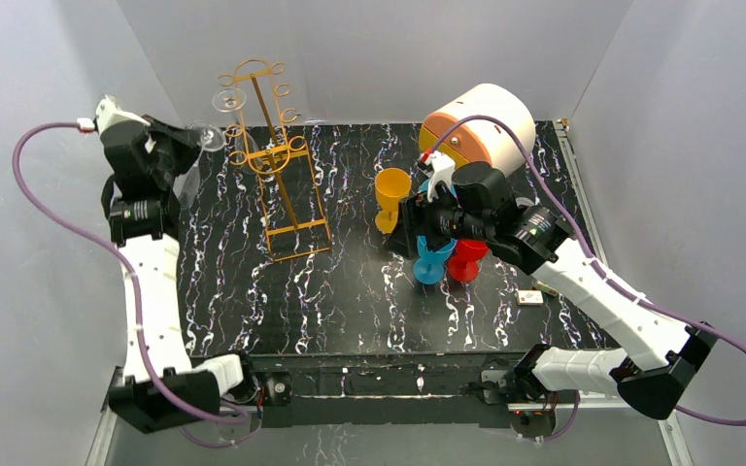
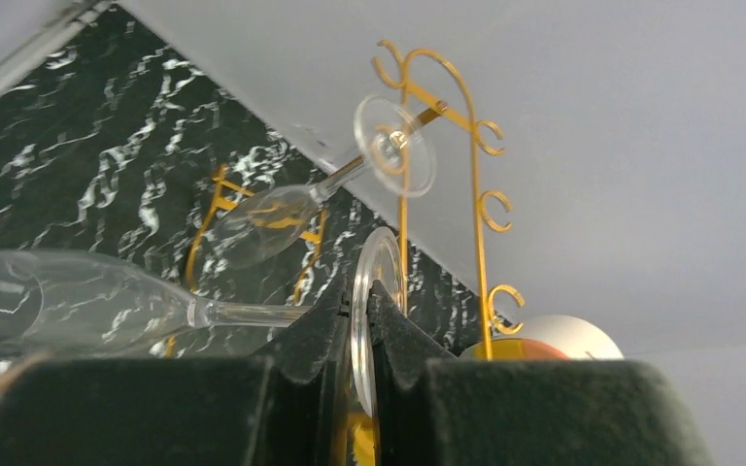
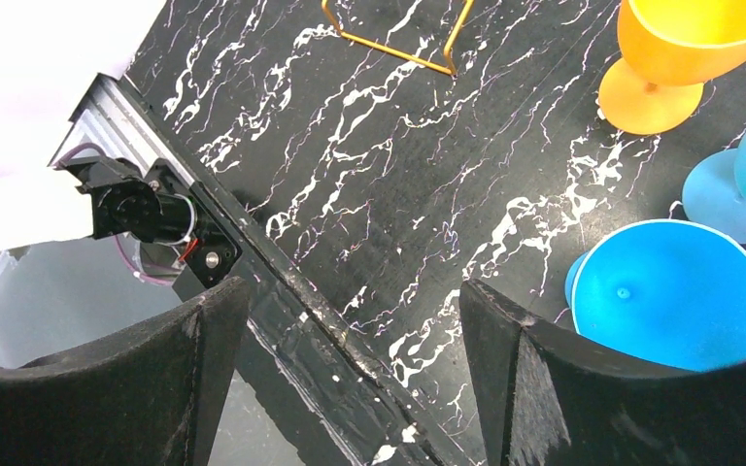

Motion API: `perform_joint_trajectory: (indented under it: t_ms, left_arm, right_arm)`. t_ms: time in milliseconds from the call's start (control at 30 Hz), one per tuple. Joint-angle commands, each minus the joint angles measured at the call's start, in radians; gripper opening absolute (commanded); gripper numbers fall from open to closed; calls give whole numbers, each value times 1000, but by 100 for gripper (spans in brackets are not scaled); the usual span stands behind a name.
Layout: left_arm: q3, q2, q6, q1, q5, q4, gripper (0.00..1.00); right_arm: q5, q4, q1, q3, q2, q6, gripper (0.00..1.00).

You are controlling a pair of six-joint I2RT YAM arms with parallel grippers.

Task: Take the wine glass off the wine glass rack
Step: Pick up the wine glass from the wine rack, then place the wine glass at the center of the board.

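The gold wire wine glass rack (image 1: 280,160) stands at the back left of the table, also in the left wrist view (image 2: 480,194). My left gripper (image 1: 199,138) is shut on the foot disc of a clear wine glass (image 2: 377,282), just left of the rack's hooks. The glass hangs upside down with its bowl (image 2: 68,301) below its foot. A second clear wine glass (image 2: 395,146) hangs by its foot from a top hook (image 1: 229,100). My right gripper (image 3: 350,320) is open and empty above the table's middle, beside the coloured goblets.
An orange goblet (image 1: 391,194), a blue goblet (image 1: 431,262) and a red goblet (image 1: 466,260) stand under the right arm. A white and orange cylinder (image 1: 476,126) sits at the back right. A small block (image 1: 531,297) lies near the right front. White walls close in the sides.
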Motion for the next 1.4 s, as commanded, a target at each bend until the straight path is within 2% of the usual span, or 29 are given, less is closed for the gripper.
perform_joint_trajectory:
  t_ms: [0,100,300,500,533,600,733,867,1000,1167,1233,1367]
  left_arm:
    - [-128,-189,77,1,-100,-92,0]
    - [-203,-292,104,1,-170,-177,0]
    - [-292,-405,124,-1,-60,-272,0]
    - [-485,-480,168,-66,347,-86,0]
    - [-499,-489,171,-77,380,-80,0]
    - [-513,-510,195,-94,444,-77,0]
    - [-496,-494,228,-138,666,-55,0]
    - [-488,-481,154,-179,810,57,0]
    - [-453,-466,116,-217,869,67,0]
    - [-492,-451,92,-279,895,68,0]
    - [-491,-421,93,-320,855,69,0]
    - [-443,-357,127,-495,733,76,0]
  right_arm:
    - [20,57,-5,-16,-41,20,87]
    - [25,102,-5,-45,-64,41,87]
    - [23,175,-6,-121,-123,100,87]
    - [21,253,-5,-224,-210,164,88]
    - [17,261,-5,-235,-219,176,88]
    - [8,264,-5,-246,-234,191,89]
    - [-1,269,-5,-273,-254,223,90]
    - [-40,313,-5,-299,-263,263,90]
    - [-66,376,-5,-317,-255,303,91]
    - [-120,431,-6,-320,-230,343,91]
    - [-164,462,-5,-323,-211,360,92]
    - [-260,521,-5,-304,-152,385,92]
